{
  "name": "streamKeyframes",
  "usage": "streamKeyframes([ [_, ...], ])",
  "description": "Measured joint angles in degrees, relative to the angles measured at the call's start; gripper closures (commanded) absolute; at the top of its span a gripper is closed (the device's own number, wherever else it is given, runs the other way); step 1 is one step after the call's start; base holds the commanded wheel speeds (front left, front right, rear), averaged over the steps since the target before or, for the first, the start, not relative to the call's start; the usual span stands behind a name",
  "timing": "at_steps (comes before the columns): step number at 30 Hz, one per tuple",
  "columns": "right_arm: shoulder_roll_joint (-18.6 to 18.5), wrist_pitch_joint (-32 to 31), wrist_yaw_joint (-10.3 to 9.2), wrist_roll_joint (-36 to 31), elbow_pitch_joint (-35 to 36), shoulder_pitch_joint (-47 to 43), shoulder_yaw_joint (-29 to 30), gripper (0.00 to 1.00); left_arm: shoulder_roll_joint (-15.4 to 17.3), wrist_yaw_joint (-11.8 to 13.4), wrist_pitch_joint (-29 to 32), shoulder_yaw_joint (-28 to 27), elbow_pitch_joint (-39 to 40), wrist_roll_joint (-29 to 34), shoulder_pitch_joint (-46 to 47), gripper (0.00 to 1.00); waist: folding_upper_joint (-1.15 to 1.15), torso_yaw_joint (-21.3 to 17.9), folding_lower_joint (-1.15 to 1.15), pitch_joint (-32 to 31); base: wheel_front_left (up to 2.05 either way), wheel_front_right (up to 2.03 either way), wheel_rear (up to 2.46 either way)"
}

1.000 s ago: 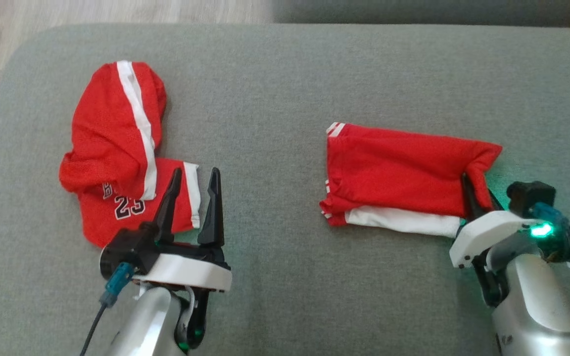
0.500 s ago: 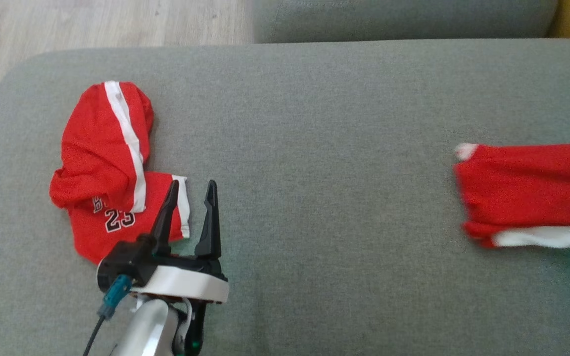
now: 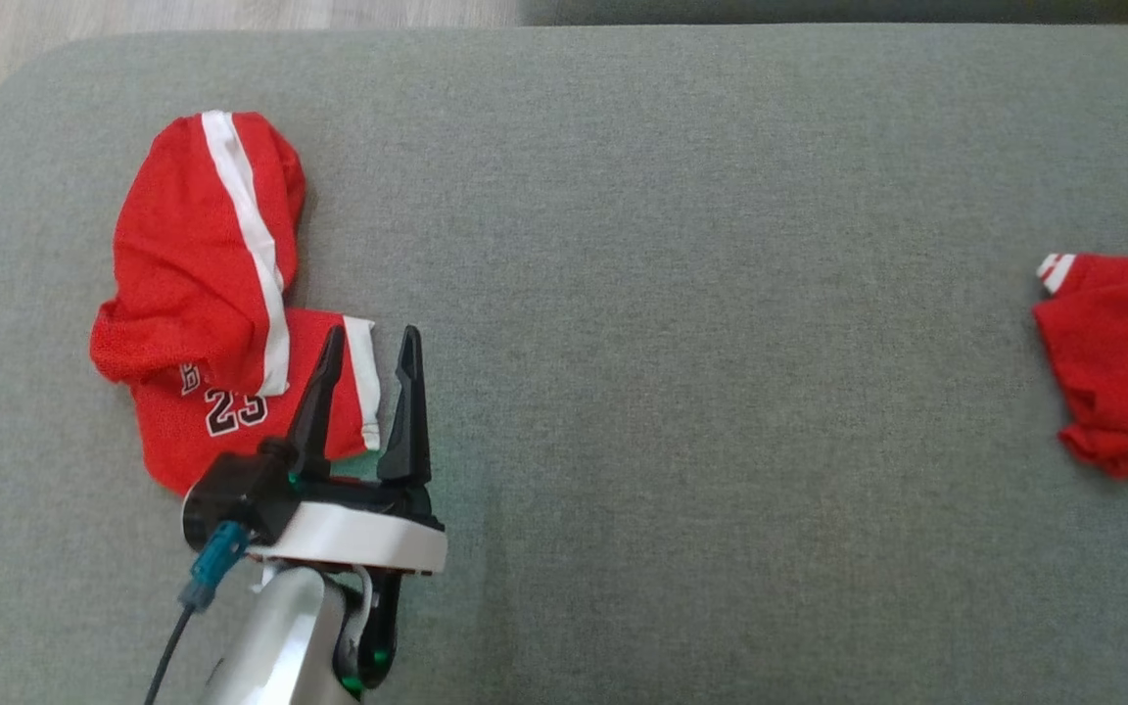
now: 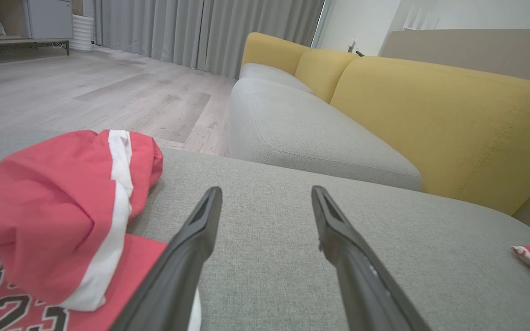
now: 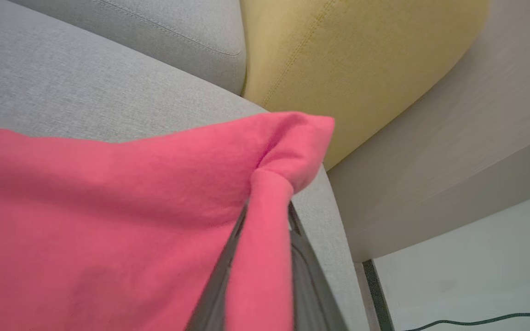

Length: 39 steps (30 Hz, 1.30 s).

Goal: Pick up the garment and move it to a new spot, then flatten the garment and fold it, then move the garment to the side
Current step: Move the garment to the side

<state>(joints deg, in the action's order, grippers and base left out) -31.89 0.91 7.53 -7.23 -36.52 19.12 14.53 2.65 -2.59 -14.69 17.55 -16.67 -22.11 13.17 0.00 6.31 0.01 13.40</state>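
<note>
Since a second ago the folded red garment (image 3: 1117, 357) has slid well away from the crumpled jersey (image 3: 202, 284), from the middle of the grey cushion (image 3: 672, 196) toward its right edge, while the jersey has kept its place near the left edge. From the head view the garment is cut off by the frame, showing its white-striped hem and a white band along its near side. The right wrist view supplies what that angle lacks: the right gripper (image 5: 268, 208) is clamped on a bunched corner of the garment, red cloth pinched between the two dark fingers and draping over them, with the cushion's rounded right corner and a yellow backrest (image 5: 348, 55) just beyond. The left gripper (image 3: 372, 335) hovers with its fingers spread and nothing between them, one tip over the jersey's white trim. Its wrist view adds the jersey's printed number close at the left, a wood floor (image 4: 85, 87) behind, and a sliver of the garment far to the right.
</note>
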Motion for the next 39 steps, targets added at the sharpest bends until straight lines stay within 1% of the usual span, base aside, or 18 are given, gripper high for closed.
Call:
streamKeyframes([
  [7,-0.7,0.2,0.00,-2.1,-0.2,0.3,3.0,1.00,0.0,0.0,0.0,-0.3,0.0,0.0,0.1,0.00,0.00,0.1,0.00,0.5,0.00,0.00,0.00],
  [14,0.1,0.2,0.00,-2.8,0.9,0.3,5.4,1.00,0.0,0.0,0.0,-0.4,0.0,0.0,0.7,0.00,0.00,-0.2,0.00,0.6,0.00,0.00,0.00],
  [15,0.6,0.3,0.00,-3.0,1.4,0.3,5.5,0.38,0.0,0.0,0.0,-0.4,0.0,0.0,0.7,0.00,0.00,-0.3,0.00,0.5,0.00,0.00,0.00],
  [16,1.2,0.6,0.00,-2.9,1.9,0.3,5.6,0.00,0.0,0.0,0.0,-0.4,-0.1,0.0,0.7,0.00,0.00,-0.3,0.00,0.4,0.00,0.00,0.00],
  [19,2.8,1.2,0.00,-2.9,3.8,0.3,5.4,0.00,0.0,0.0,0.0,-0.4,-0.4,0.0,0.7,0.00,0.00,-0.4,0.00,-0.3,0.00,0.00,0.00],
  [23,6.3,1.7,0.00,-2.6,9.1,0.3,3.6,0.00,0.0,0.0,0.0,-0.5,-0.7,0.0,0.7,0.00,0.00,-0.5,-0.01,-1.8,0.00,0.00,0.00],
  [26,10.4,1.5,0.00,-1.2,14.2,0.3,1.2,0.00,0.0,0.1,0.0,-0.5,-0.9,0.0,0.5,0.00,0.00,-0.6,-0.01,-3.4,0.00,0.00,0.00],
  [30,16.9,-0.4,0.00,1.8,22.3,-0.4,-1.1,0.00,0.0,0.2,0.0,-0.6,-0.9,0.0,-0.3,0.00,0.00,-0.6,-0.01,-6.2,0.00,0.00,0.00],
  [32,20.0,-0.7,0.00,3.7,26.3,-2.3,-2.3,0.00,0.0,0.5,0.0,-0.6,-0.9,0.0,-1.4,0.00,0.00,-0.5,-0.01,-7.6,0.00,0.00,0.00],
  [36,24.6,-0.4,0.00,6.8,31.9,-8.0,-5.7,0.00,0.0,0.6,0.0,-0.9,-1.1,0.0,-3.3,0.00,0.00,-0.2,-0.02,-10.2,0.00,0.00,0.00],
  [38,26.2,0.7,0.00,8.3,33.5,-10.7,-7.3,0.00,0.0,0.6,0.0,-0.9,-1.2,0.0,-4.0,0.00,0.00,-0.1,-0.02,-11.2,0.00,0.00,0.00],
  [39,27.8,2.9,0.00,9.6,34.5,-12.9,-8.0,0.00,0.0,0.5,0.0,-0.9,-1.3,0.2,-4.6,0.00,0.00,-0.1,-0.02,-12.1,0.00,0.00,0.00],
])
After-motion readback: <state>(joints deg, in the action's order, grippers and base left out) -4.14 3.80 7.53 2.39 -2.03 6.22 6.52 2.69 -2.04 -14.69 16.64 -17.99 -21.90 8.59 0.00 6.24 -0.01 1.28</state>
